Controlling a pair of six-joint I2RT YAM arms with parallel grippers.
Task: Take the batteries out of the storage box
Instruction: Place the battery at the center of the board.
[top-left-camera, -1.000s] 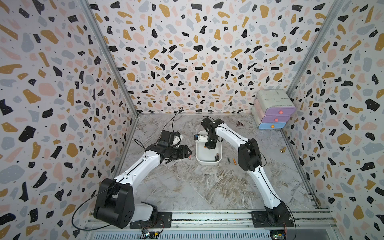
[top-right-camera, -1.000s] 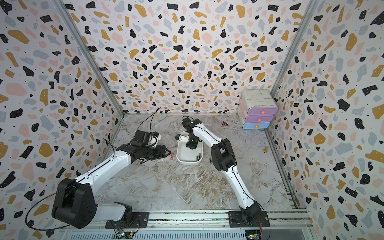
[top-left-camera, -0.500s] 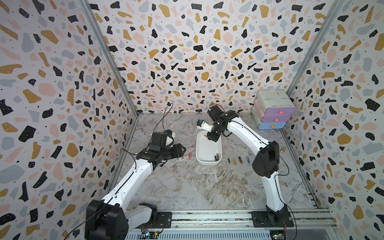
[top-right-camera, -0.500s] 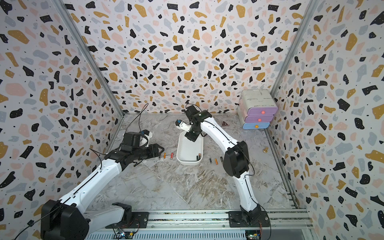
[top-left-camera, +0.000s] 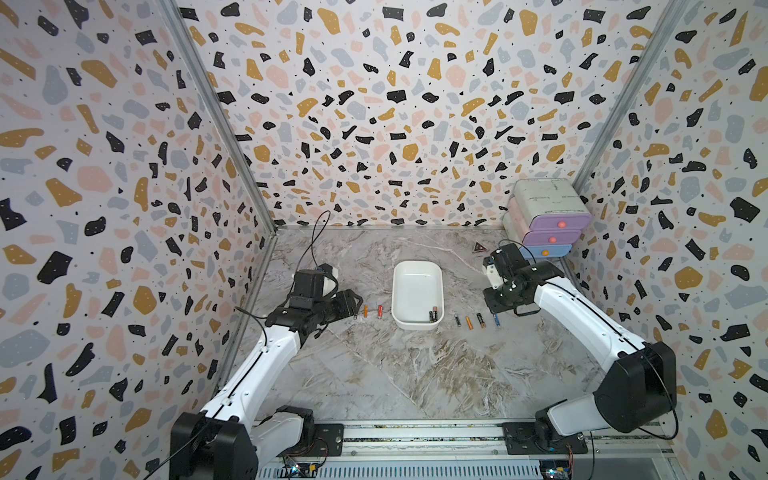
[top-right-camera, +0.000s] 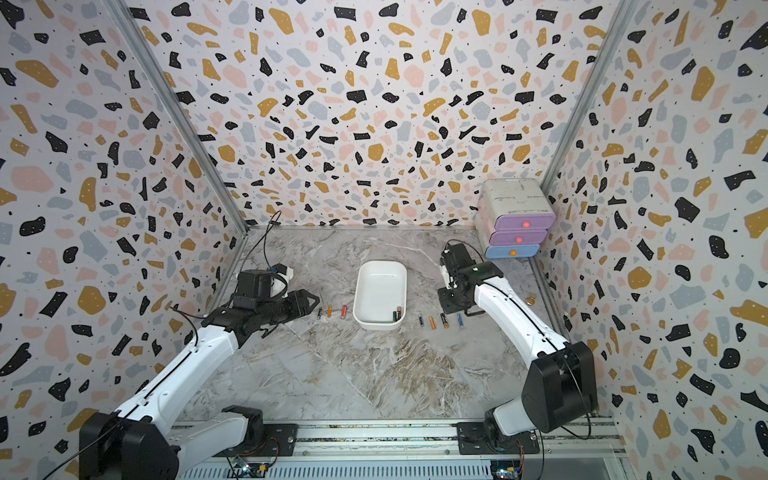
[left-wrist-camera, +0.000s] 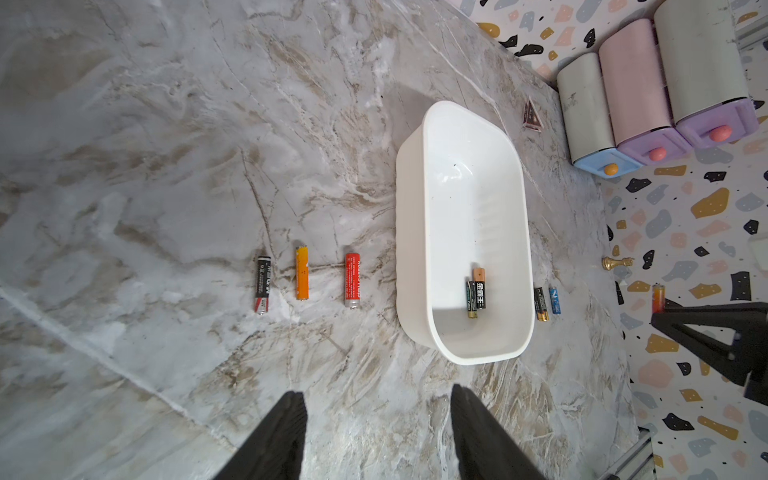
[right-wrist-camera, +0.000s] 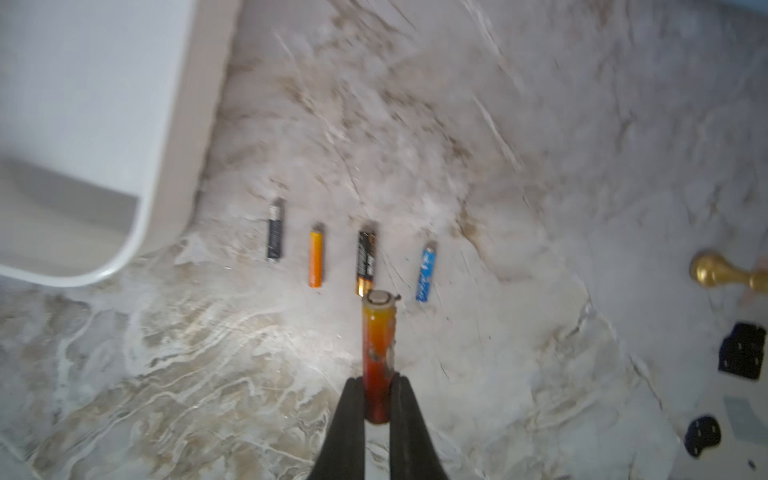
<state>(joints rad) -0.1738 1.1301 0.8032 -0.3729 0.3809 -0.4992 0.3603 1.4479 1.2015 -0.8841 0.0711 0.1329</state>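
Black-copper battery (left-wrist-camera: 478, 291) in storage box (left-wrist-camera: 409, 232): Chinese label | left tool (left-wrist-camera: 376, 395) wide | right tool (right-wrist-camera: 378, 380) holding orange battery (right-wrist-camera: 377, 340)

Table (top-left-camera: 415, 374): grey-brown marbled surface, enclosed on three sides by terrazzo-patterned walls (top-left-camera: 374, 104).

Far right corner: drawer unit (top-left-camera: 548, 216), three drawers stacked. The upper two fronts are purple with pink knobs, the lowest is blue with an orange knob.

Near the far edge, close to the drawer unit: small dark triangular item (top-left-camera: 479, 248), lying flat.

Near the right edge: brass item shaped like a chess piece (top-right-camera: 530, 299), lying on its side, apart from everything else.
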